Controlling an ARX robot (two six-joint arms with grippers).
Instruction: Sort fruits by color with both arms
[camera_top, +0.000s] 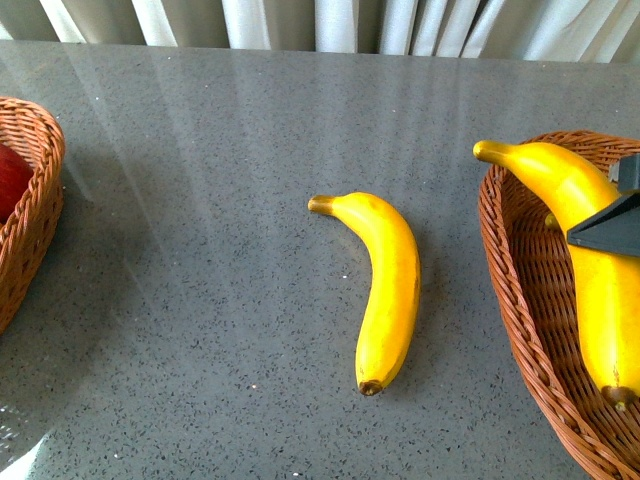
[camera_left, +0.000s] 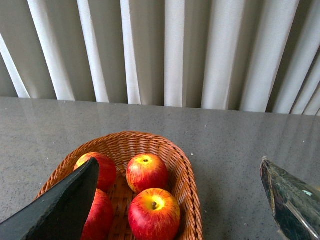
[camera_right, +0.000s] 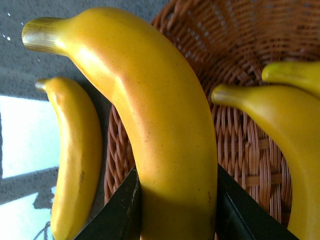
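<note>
Banana (camera_right: 165, 125) gripped by right fingers (camera_right: 117, 215) overhangs the three-o'clock basket (camera_top: 500, 260) rim; released, it may tip out. Left fingers (camera_left: 60, 210) wide.

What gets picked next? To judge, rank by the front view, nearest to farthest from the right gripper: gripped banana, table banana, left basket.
1. Gripped banana, in the right gripper, far right.
2. Table banana, mid-table.
3. Left basket, far left edge.

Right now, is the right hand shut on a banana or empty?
Shut on the banana: fingers press both its sides, over the basket.
</note>
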